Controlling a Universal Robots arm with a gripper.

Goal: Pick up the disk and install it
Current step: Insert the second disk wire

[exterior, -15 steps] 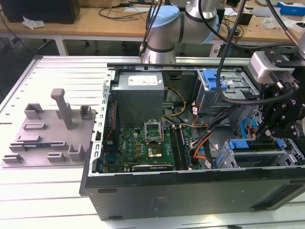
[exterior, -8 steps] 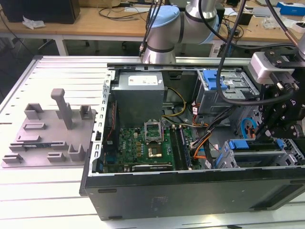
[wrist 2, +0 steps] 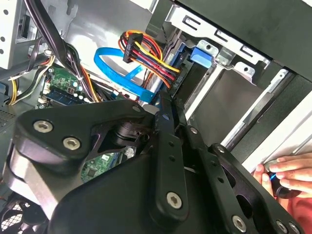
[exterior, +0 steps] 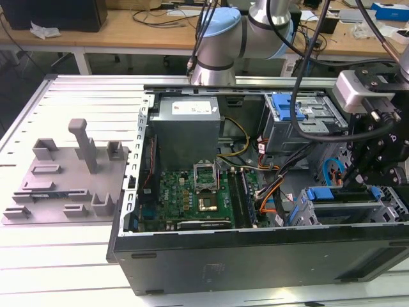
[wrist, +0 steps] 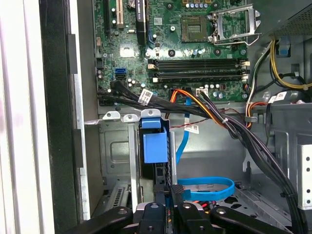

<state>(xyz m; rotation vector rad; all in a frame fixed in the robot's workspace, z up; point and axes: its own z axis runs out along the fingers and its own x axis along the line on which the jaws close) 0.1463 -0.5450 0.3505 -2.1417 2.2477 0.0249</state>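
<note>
Fingers [wrist: 160, 199]: drawn close together, clamped on the thin blue-edged end of the disk [exterior: 345, 203] (only a sliver of blue shows between them in the first wrist view).
Gripper [exterior: 355, 178]: reaches down into the computer case [exterior: 255, 259] at the exterior view's right; in the second wrist view its two black fingers run side by side, almost parallel.
Disk: lies in the lower drive bay near the case's front edge at the exterior view's right, its blue carrier bracket along the top; it stands edge-on in the bay as the first wrist view shows it.
Blue latch [wrist: 155, 147]: sits on the bay wall just beyond the fingertips.
Blue flat cable [wrist: 204, 187]: loops beside the gripper, close to the bay.
Motherboard [exterior: 198, 192]: on the case floor, well apart from the gripper, its processor socket open.
Power-supply box [exterior: 185, 125]: grey, at the far side of the case above the motherboard.
Grey fixture plate [exterior: 64, 185]: on the table to the exterior view's left of the case.
Person's hand [wrist 2: 287, 174]: at the case's outer edge (fingers around a small dark object).
</note>
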